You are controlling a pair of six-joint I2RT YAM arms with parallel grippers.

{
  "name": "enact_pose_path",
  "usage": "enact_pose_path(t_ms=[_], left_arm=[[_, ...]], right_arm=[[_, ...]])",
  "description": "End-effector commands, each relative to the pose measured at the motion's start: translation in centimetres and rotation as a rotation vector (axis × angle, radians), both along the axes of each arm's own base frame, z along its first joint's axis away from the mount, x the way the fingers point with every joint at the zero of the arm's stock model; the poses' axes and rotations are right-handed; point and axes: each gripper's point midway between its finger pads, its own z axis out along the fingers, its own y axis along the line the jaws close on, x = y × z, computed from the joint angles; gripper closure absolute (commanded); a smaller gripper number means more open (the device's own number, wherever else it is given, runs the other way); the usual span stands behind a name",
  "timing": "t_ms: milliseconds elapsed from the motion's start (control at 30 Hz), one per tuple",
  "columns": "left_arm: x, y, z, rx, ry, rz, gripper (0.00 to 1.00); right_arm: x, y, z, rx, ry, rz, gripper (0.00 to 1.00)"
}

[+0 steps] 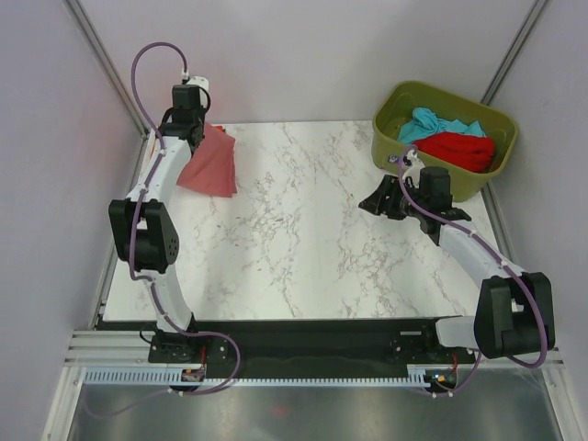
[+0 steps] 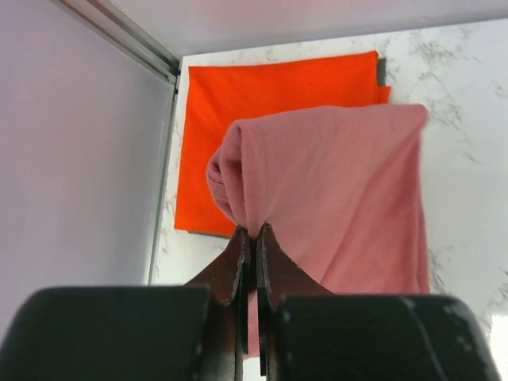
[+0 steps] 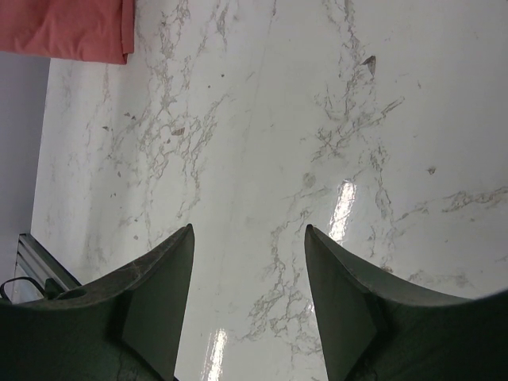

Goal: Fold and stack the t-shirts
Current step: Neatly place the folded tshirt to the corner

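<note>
Pinching the dusty pink t-shirt (image 2: 341,190) in the left gripper (image 2: 252,234), jaws clamped on cloth.
It hangs over the flat orange-red t-shirt (image 2: 270,83); the right gripper (image 3: 249,230) gapes empty above the marble table (image 3: 397,95).

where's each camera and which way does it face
top external: above, behind the arms, looks down on table; both show
left wrist: on left arm, faces past left end effector, shut on the pink shirt, toward orange shirt
right wrist: on right arm, faces down past open right end effector at bare table
shared: pink shirt, top and left wrist
</note>
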Motion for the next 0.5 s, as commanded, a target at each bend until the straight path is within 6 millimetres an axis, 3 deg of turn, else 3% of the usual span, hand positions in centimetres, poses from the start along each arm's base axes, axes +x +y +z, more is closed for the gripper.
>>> enact_pose_path(t_ms=[0, 200, 467], left_arm=[[3.2, 1.7, 3.4, 0.066, -0.113, -0.001, 0.98], [5.6, 3.5, 4.2, 0.068, -0.166, 0.014, 0.98], [6.9, 5.7, 5.5, 0.042, -0.234, 0.112, 0.98]], right_arm=[[0.9, 0.0, 0.8, 0.009, -0.044, -0.009, 0.34], [1.2, -0.2, 0.8, 0.0, -0.045, -0.026, 0.34], [1.4, -0.4, 0.8, -0.008, -0.049, -0.039, 0.34]])
